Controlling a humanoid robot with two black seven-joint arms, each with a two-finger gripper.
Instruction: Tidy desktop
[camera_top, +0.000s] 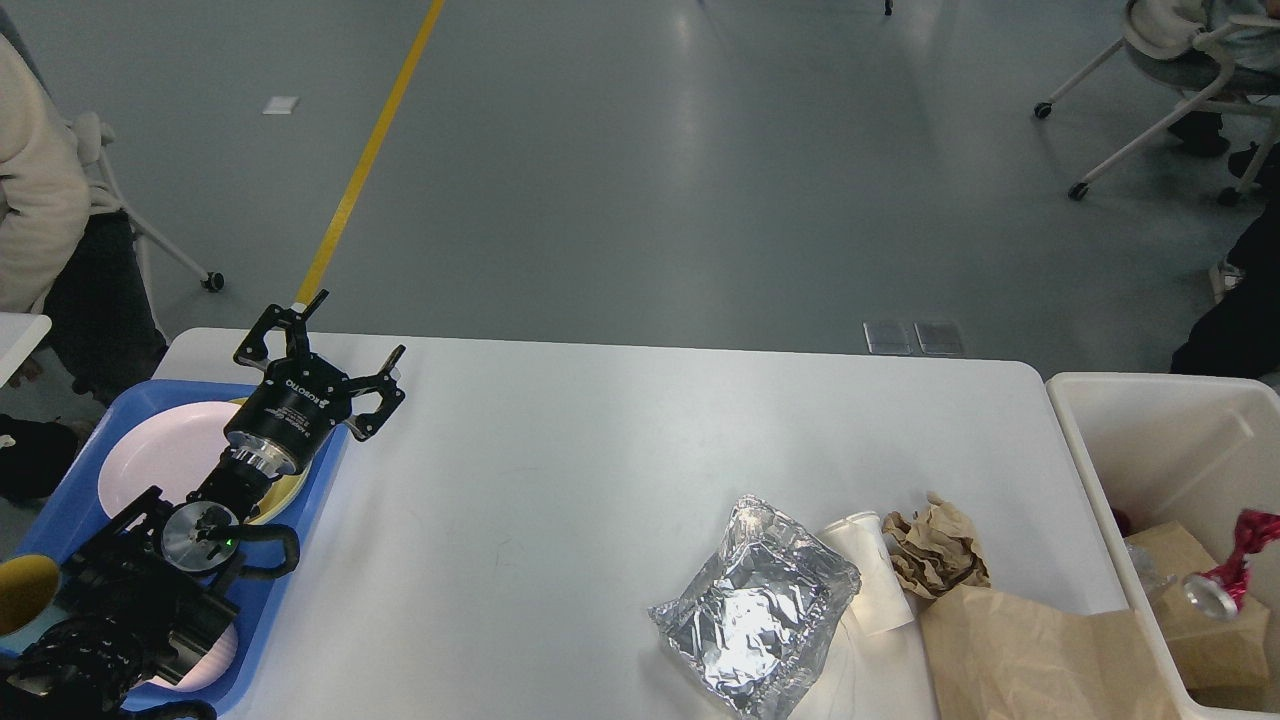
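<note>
The white desktop fills the middle of the head view. At its near right lie a crumpled silver foil bag, a tipped white paper cup, a crumpled brown paper wad and a flat brown paper bag. My left gripper hangs open with nothing between its fingers above the desktop's far left corner, beside the blue tray. My right gripper is out of view.
The blue tray holds a pink plate, a yellow plate edge and a yellow bowl. A white bin at the right holds brown paper and a crushed red can. People and wheeled chairs stand around.
</note>
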